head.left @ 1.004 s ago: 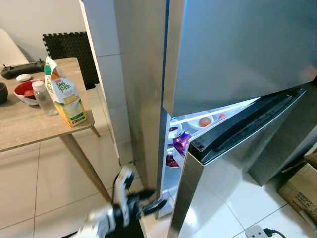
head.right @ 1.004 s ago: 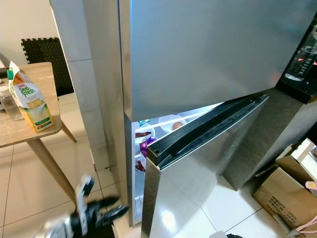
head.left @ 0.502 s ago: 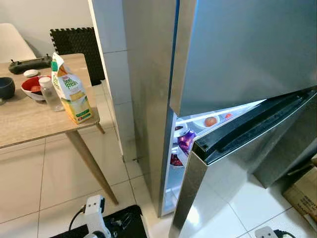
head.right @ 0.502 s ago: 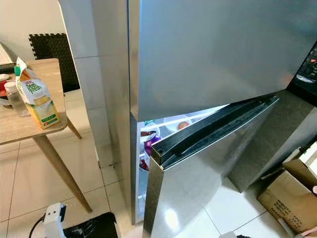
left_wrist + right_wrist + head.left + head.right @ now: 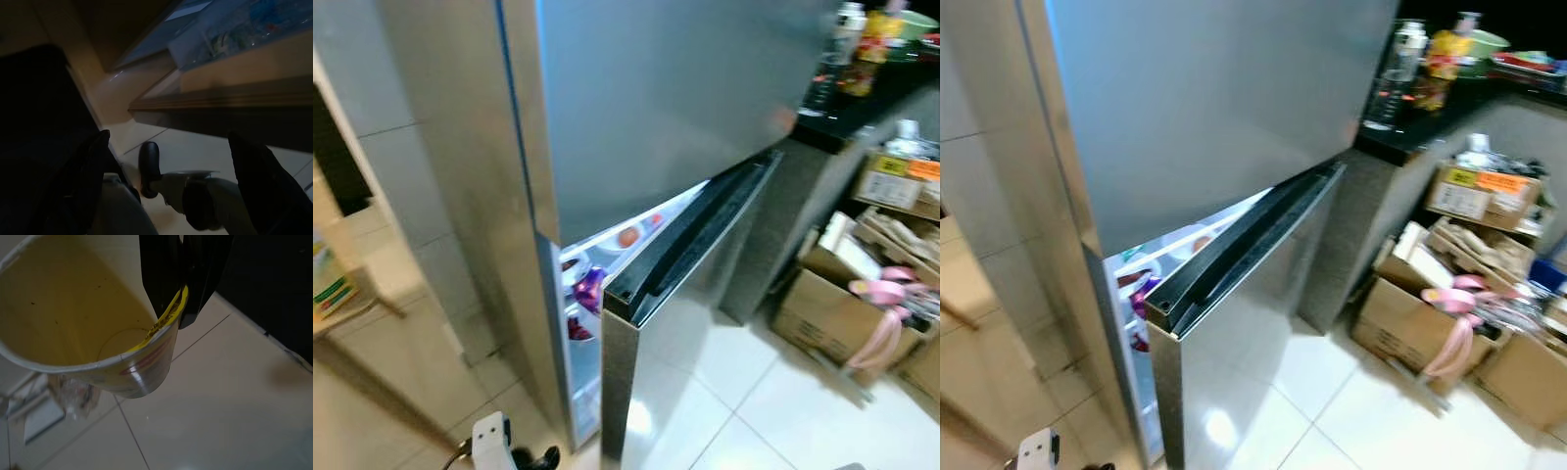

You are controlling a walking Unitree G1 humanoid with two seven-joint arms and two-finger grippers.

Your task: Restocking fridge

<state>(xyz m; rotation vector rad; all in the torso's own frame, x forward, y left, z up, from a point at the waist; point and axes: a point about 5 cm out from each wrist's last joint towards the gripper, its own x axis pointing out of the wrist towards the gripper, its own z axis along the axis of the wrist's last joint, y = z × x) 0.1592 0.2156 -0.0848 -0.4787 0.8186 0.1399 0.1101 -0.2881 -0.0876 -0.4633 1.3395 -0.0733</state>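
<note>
My right gripper (image 5: 182, 289) pinches the rim of a yellow paper cup (image 5: 93, 328), carried low beside the steel fridge (image 5: 646, 108); left fingers (image 5: 85, 171) are spread. Next, widen its lower door (image 5: 675, 323) and shelve the cup.

Right gripper (image 5: 177, 293) pinching a yellow cup's rim (image 5: 164, 320) between closed fingers; left gripper (image 5: 166, 161) hanging low, fingers spread.
</note>
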